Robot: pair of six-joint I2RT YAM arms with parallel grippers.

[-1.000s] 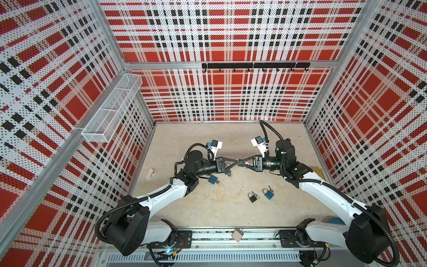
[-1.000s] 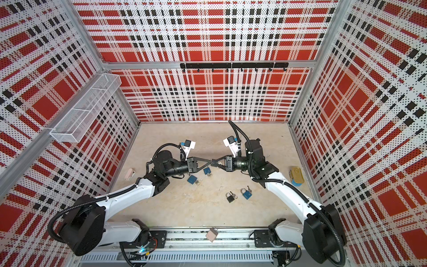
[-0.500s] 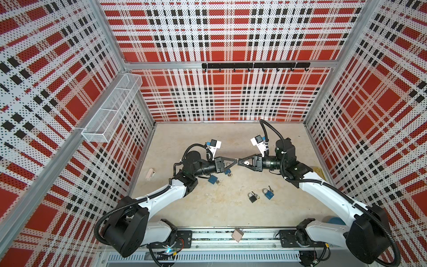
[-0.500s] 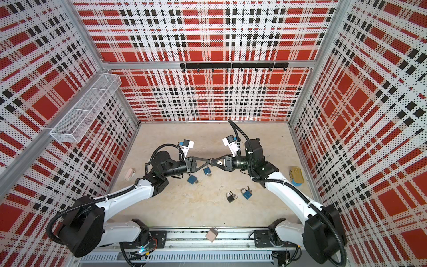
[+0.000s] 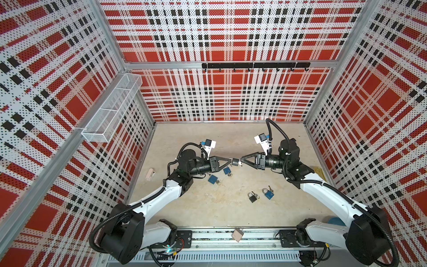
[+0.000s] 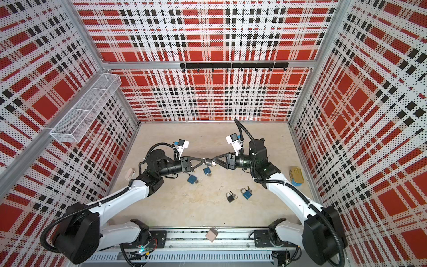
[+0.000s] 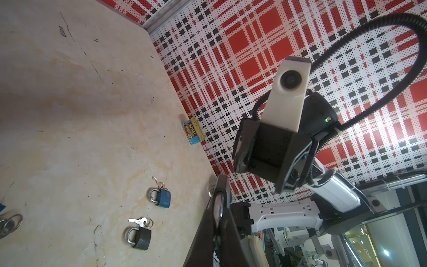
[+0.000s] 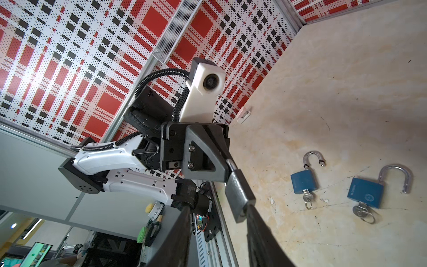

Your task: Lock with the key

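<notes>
Nearest, on the rail between the two arm bases, lies a small beige block (image 5: 237,234). Further in, on the surface (image 5: 208,212), a black padlock (image 5: 252,197) and a blue padlock (image 5: 268,193) lie side by side with closed shackles, and a key on a ring lies just beside each. Behind them lie an open blue lock (image 5: 212,179) and another open blue lock (image 5: 227,171), each with its shackle swung out and a key in its bottom.

Above these two, in the air, a grey padlock (image 5: 235,161) is held between the arms. The left hand (image 5: 231,160) is pressed together on its shackle. The right hand (image 5: 242,160) is spread, with its fingers (image 8: 261,235) on both sides of the lock's bottom end; whether one touches the body I cannot tell. A small bright piece (image 5: 240,163) shows at that end.

A Spam tin (image 6: 296,175) stands by the right wall. Farthest, a black hook rail (image 5: 254,65) sits on the back wall and a wire basket (image 5: 111,108) on the left wall.
</notes>
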